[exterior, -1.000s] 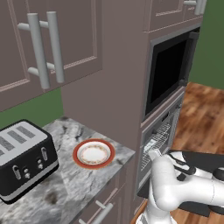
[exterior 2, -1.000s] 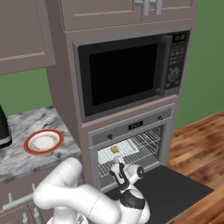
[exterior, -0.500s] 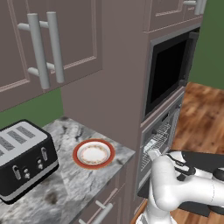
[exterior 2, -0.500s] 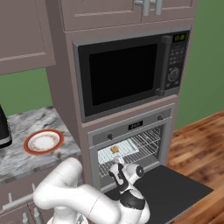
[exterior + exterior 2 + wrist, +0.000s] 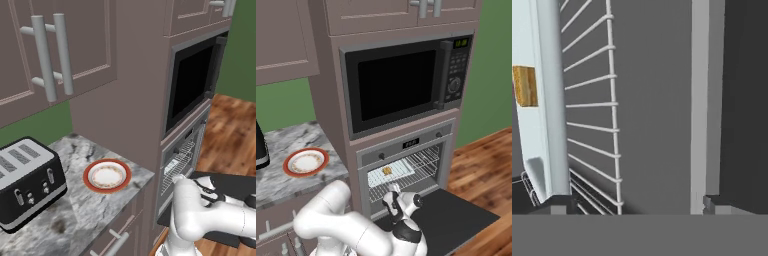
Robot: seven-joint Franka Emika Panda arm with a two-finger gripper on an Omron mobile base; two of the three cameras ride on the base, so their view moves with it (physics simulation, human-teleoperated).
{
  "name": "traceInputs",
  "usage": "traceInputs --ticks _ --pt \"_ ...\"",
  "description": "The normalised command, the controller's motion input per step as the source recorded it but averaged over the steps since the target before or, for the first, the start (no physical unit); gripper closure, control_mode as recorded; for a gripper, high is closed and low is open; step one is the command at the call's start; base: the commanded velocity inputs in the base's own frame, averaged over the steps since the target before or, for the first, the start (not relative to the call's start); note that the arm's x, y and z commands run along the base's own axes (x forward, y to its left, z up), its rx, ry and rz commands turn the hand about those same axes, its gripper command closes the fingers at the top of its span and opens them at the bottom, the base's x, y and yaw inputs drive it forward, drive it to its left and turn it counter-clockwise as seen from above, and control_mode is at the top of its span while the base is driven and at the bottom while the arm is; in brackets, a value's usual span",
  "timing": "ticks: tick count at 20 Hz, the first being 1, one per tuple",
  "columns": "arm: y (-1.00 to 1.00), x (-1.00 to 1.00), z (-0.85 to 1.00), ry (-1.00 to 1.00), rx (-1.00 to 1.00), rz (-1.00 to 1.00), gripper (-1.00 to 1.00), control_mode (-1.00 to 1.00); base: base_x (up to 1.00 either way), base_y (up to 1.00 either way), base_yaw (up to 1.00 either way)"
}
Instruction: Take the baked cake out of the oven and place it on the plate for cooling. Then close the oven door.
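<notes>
The oven stands open, and its dark oven door lies folded down flat in front. On the upper wire rack a pale tray carries the small golden-brown baked cake. My gripper hovers over the door just in front of the oven mouth, below the tray, and points inward. In the hand view the cake sits on the tray at the left edge, with the wire rack beside it. The gripper is open with nothing between its tips. The orange-rimmed plate rests bare on the counter.
A black-windowed microwave sits above the oven. A black and silver toaster stands on the marble counter left of the plate. Wall cabinets with long bar handles hang above. Wooden floor lies right of the open door.
</notes>
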Motion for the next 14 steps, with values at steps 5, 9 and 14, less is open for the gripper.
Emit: traceInputs --ticks 5,9,14 --pt "-0.35 -0.05 -0.51 -0.02 0.09 0.04 -1.00 -1.00 0.00 0.00 0.00" --pt "-0.14 0.17 -0.12 -0.08 0.08 0.06 -1.00 -1.00 0.00 0.00 0.00" --pt "0.00 0.22 0.00 -0.16 0.07 0.09 -1.00 -1.00 0.00 0.00 0.00"
